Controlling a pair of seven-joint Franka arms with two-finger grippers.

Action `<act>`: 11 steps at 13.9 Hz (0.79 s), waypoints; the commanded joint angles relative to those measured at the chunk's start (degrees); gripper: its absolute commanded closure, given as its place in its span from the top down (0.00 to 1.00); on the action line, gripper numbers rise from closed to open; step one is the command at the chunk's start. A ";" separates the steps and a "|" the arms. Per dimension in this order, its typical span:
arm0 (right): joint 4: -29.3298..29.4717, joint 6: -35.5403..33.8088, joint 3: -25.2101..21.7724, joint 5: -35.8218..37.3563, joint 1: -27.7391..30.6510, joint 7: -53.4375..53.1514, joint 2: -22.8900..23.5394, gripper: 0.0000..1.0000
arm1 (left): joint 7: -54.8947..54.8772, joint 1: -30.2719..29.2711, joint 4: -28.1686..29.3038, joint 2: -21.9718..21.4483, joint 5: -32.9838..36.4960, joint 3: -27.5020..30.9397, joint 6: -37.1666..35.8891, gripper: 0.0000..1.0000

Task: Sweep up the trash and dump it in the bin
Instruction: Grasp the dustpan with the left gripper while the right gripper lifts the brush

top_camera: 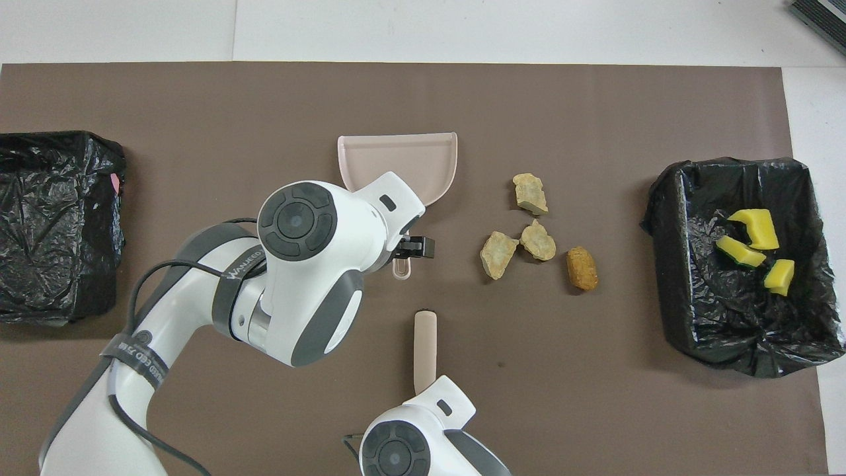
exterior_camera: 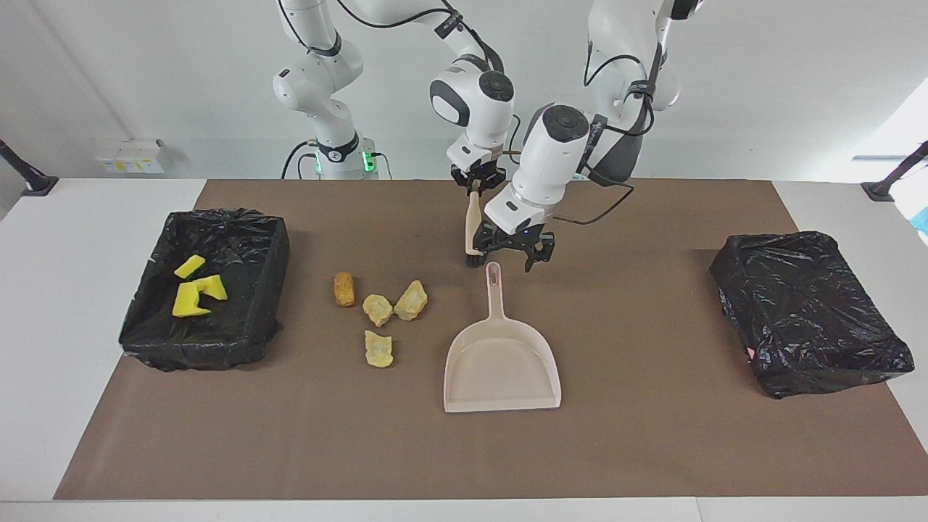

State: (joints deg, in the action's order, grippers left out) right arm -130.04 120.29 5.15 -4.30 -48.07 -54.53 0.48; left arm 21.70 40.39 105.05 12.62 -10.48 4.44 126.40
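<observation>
Four tan crumbly lumps of trash point(exterior_camera: 378, 309) point(top_camera: 538, 240) lie on the brown mat beside the beige dustpan point(exterior_camera: 500, 362) point(top_camera: 423, 155), toward the right arm's end. Three yellow sponge bits point(exterior_camera: 194, 296) point(top_camera: 753, 228) lie in the black-lined bin point(exterior_camera: 270, 286) point(top_camera: 667, 264). My right gripper point(exterior_camera: 475, 190) is shut on the top of the beige brush point(exterior_camera: 472, 225) point(top_camera: 423, 347), whose black bristle end hangs just above the mat by the dustpan's handle tip. My left gripper point(exterior_camera: 510, 259) is open, well above the dustpan's handle end point(exterior_camera: 494, 274) point(top_camera: 401, 268).
A second bin wrapped in a black bag point(exterior_camera: 805, 312) point(top_camera: 53, 225) stands at the left arm's end of the mat. The brown mat point(exterior_camera: 652, 435) covers most of the white table.
</observation>
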 commanded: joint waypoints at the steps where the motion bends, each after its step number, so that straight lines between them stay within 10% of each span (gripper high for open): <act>1: -0.13 -8.62 0.03 -1.06 4.20 2.22 -5.47 0.00 | -0.43 0.48 0.42 0.56 -0.68 1.09 1.30 1.00; 11: -0.57 -19.39 -0.23 5.00 36.87 30.23 -14.10 0.00 | 0.01 0.39 -2.56 5.74 -0.59 1.09 2.45 1.00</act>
State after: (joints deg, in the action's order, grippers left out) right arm -129.69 100.00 4.28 -0.20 -17.77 -30.42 -12.67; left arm 21.70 40.49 104.45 16.30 -10.48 4.97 128.25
